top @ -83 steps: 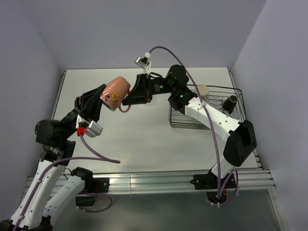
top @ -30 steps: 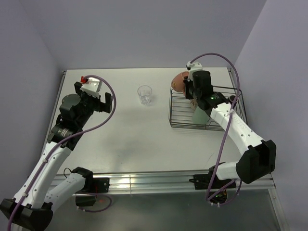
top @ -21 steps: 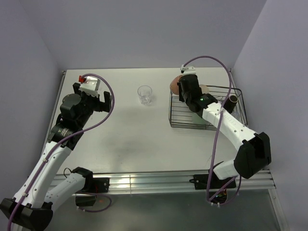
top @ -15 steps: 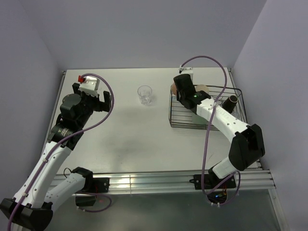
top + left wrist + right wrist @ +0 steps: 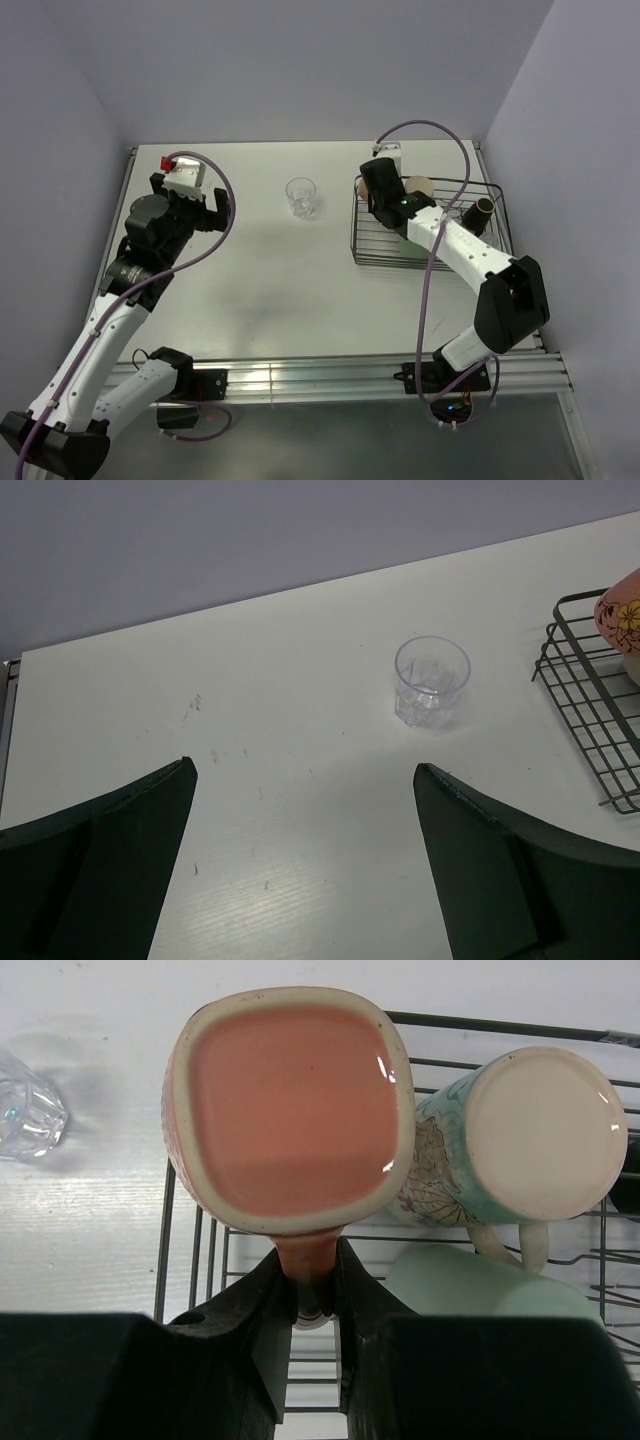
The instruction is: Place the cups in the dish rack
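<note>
My right gripper (image 5: 310, 1270) is shut on the handle of the pinkish mug (image 5: 290, 1110), which hangs bottom-up over the left end of the black wire dish rack (image 5: 190, 1250). Beside it in the rack a teal patterned mug (image 5: 530, 1140) stands upside down, with the green tumbler (image 5: 480, 1285) next to it. A dark brown cup (image 5: 481, 212) lies at the rack's right end. One clear glass (image 5: 301, 197) stands upright on the table left of the rack. My left gripper (image 5: 303, 768) hovers open and holds nothing, well short of that clear glass (image 5: 431, 680).
The dish rack (image 5: 430, 235) sits at the table's right side, close to the right wall. My right arm (image 5: 455, 250) stretches across it and hides much of its inside. Purple cables loop above both wrists.
The right gripper has carried the pinkish mug rightward and lower, to the rack's far left corner. The left arm has come lower and turned, and its gripper has opened.
</note>
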